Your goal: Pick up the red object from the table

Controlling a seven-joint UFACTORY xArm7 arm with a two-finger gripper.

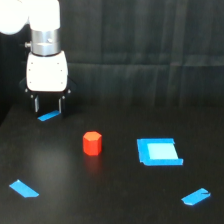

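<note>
In the exterior view, the black desk (115, 200) is filling the lower part of the picture, and its far edge is running along a dark curtain (150, 35). The middle of the desk is lying open around the red block (92, 143), which is standing upright with bare surface on every side of it. A blue square patch (159, 152) is lying near the block on the side of the view's right. One blue tape strip (24, 188) is sitting toward the near left corner and another (195, 197) toward the near right corner.

The end effector (48, 105) is hanging near the far left part of the desk with its two dark fingers (36, 104) pointing down and spread apart, holding nothing. A third blue strip (49, 116) is lying just beneath it. The block is sitting well apart from the end effector, nearer the front edge and toward the view's right.

The arm's upper part is being cut off by the top edge, and the desk's left edge is fading into darkness.
</note>
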